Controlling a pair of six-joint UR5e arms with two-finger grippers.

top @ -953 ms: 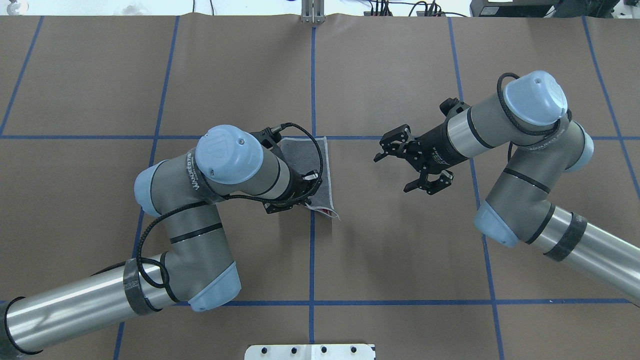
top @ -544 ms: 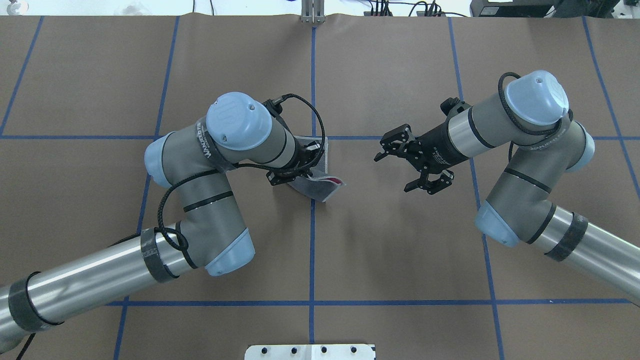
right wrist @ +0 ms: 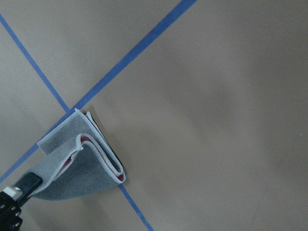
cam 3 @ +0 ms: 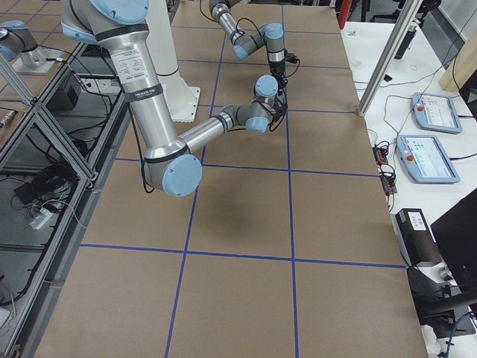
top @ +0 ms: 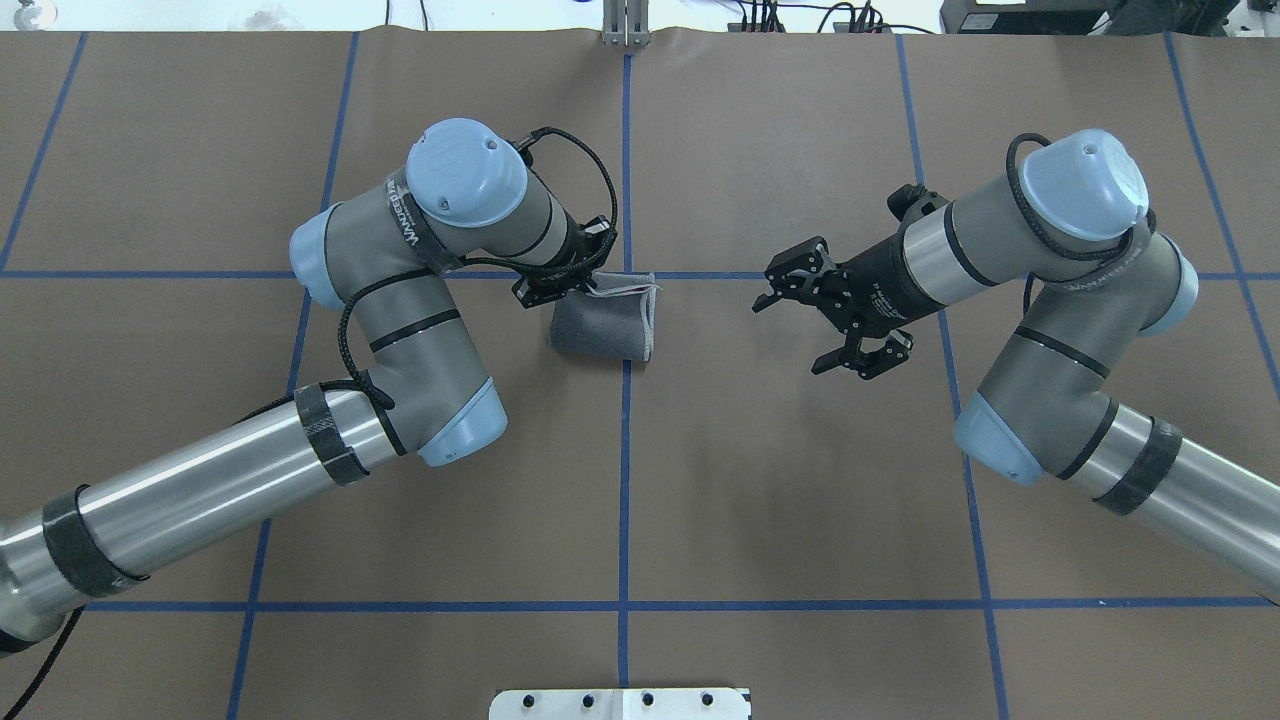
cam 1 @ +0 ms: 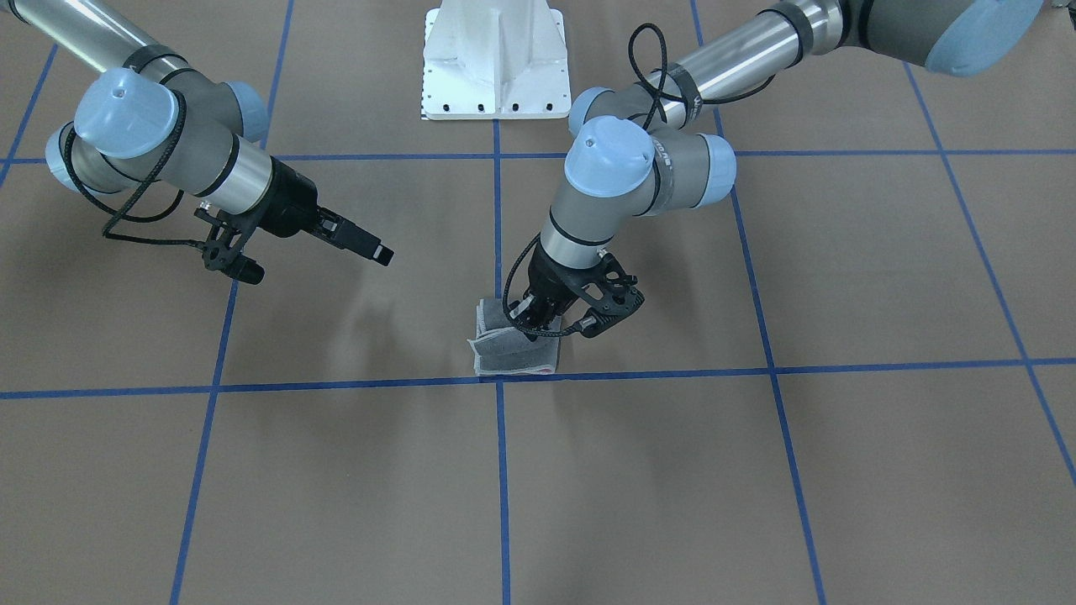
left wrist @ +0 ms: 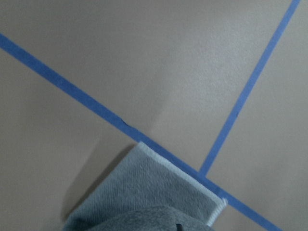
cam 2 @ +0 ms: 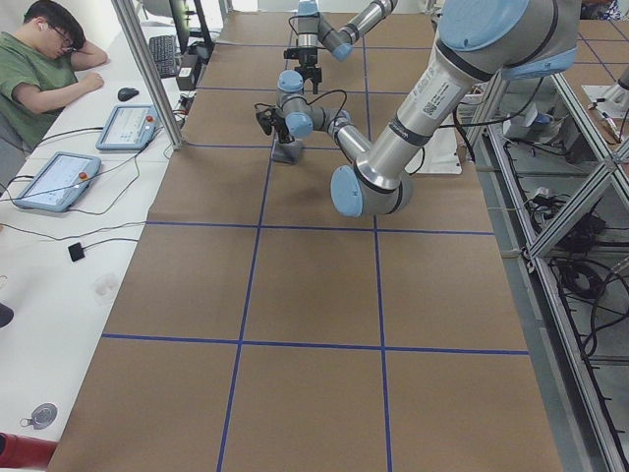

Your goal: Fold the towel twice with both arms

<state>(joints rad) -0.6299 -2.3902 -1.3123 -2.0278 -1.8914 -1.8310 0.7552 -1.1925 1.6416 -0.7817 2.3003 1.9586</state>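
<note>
The left arm (top: 400, 300) is finishing its sweep toward 12 o'clock, laying the towel (top: 600, 325) over into a small grey packet at 7 o'clock of the central tape crossing (top: 625, 275), so the second fold is probably nearing completion. The left gripper (cam 1: 538, 326) is still pinching the top layer, while the right gripper (top: 835, 320) is waiting at 3 o'clock of the towel, jaws apart.

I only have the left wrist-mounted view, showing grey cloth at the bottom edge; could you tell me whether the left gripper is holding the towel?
Observer: Yes; the left gripper is shut on the top layer of the towel, at its far edge.
Operator: Is the second fold done?
Observer: Nearly; the right wrist view shows stacked layers with pink inside, the top one lifted.
Operator: And the right gripper?
Observer: The right gripper is open, well clear of the towel.
</note>
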